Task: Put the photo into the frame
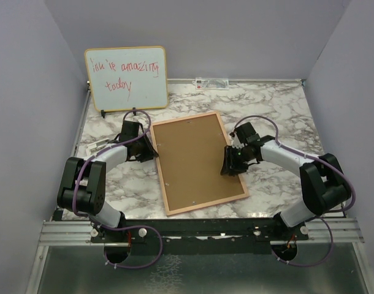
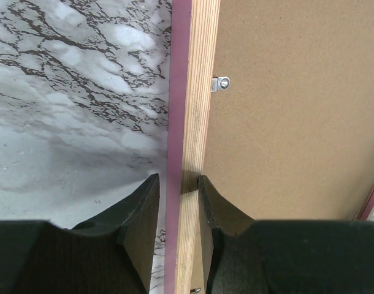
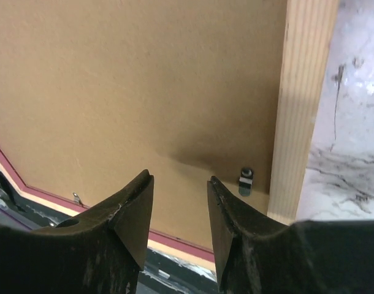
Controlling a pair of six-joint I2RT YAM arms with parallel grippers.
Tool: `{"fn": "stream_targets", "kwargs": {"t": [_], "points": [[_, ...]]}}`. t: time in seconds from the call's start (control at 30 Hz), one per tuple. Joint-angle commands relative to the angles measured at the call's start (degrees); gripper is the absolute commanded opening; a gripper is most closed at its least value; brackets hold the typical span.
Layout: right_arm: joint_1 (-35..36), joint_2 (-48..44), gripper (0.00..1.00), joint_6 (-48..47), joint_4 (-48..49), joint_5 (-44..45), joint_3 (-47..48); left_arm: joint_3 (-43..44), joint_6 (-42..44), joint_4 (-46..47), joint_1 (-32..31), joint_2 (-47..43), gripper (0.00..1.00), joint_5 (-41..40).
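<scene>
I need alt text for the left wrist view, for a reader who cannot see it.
The left tool straddles the light-wood edge of the frame, one dark finger on each side. Right of the edge lies the brown backing board with a small metal clip; left of it is the marble table.

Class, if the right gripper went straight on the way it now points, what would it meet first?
Probably the brown backing board, just left of a small metal clip by the frame; depth is unclear.
</scene>
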Motion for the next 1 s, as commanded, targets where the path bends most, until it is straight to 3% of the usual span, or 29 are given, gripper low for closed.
{"fn": "stream_targets", "kwargs": {"t": [0.0, 0.37, 0.63, 0.73, 0.97], "points": [[0.2, -2.6, 0.45, -0.1, -2.7, 2.4, -1.5, -1.2, 0.9, -2.5, 1.4, 1.0, 0.32, -3.8], [0.2, -0.8, 0.45, -3.4, -7.5, 9.7, -0.4, -1.1, 1.0, -2.6, 1.4, 0.7, 0.32, -5.2], [0.2, -0.4, 0.44, -3.2, -5.6, 14.0, -0.4, -1.1, 0.5, -2.5, 1.5, 0.4, 0.32, -5.6], [0.2, -1.4, 0.44, -3.9, -5.2, 11.9, -0.2, -1.2, 0.5, -2.7, 1.5, 0.3, 0.32, -5.8], [0.2, -4.8, 0.44, -6.3, -1.9, -2.4, -1.1, -1.2, 0.5, -2.8, 1.5, 0.0, 0.32, -6.1]]}}
